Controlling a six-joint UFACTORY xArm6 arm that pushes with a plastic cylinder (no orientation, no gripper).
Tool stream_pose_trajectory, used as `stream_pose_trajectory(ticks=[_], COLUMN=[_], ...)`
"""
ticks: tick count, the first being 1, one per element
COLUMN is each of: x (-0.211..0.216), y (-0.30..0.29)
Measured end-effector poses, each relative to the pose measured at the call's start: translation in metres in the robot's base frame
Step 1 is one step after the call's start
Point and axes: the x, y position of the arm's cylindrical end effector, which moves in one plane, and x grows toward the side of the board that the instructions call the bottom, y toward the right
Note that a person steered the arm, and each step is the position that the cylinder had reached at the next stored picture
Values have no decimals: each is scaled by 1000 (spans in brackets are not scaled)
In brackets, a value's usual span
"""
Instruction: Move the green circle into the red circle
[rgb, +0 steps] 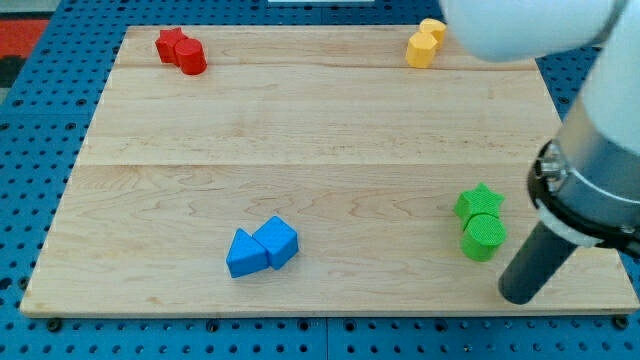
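Note:
The green circle (484, 238) stands on the wooden board at the view's lower right, touching the green star (479, 203) just above it. The red circle (191, 57) is at the view's top left, touching the red star (171, 44). My tip (518, 296) is at the end of the dark rod, to the lower right of the green circle, a short gap away from it.
Two blue blocks, a triangle-like one (245, 254) and a cube (278, 241), touch at the view's bottom centre-left. Two yellow blocks (425, 44) sit at the top right. The arm's white and grey body (590, 170) covers the board's right edge.

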Motion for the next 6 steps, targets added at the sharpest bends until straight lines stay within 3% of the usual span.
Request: stream_pose_trajectory(ticks=[3,5,6], x=[-71,-122,-90], y=[-16,-79,-75])
